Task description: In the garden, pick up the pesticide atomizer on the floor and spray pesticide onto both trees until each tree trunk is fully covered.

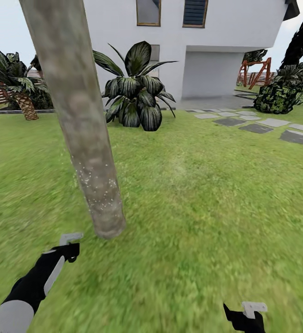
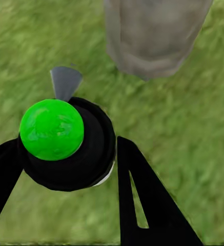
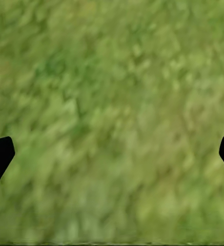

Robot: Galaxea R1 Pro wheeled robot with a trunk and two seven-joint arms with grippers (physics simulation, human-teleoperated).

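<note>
A thick mottled grey-beige tree trunk (image 1: 77, 115) leans up from the grass (image 1: 193, 208) at the left of the head view. White specks of pesticide (image 1: 98, 185) dot its lower part. My left gripper (image 1: 68, 247) is just in front of the trunk's base, shut on the pesticide atomizer (image 2: 60, 138). The atomizer has a black body, a green cap and a grey nozzle (image 2: 65, 82), and the nozzle points toward the trunk base (image 2: 153, 36). My right gripper (image 1: 248, 314) hangs low at the right, open over bare grass (image 3: 112, 77), with nothing between its fingers.
A broad-leaved dark bush (image 1: 135, 92) stands behind the trunk, before the white house (image 1: 216, 46). A short palm (image 1: 19, 88) is at the far left. Grey stepping stones (image 1: 257, 127) and a round bush (image 1: 278, 95) lie to the right. Open lawn spreads right of the trunk.
</note>
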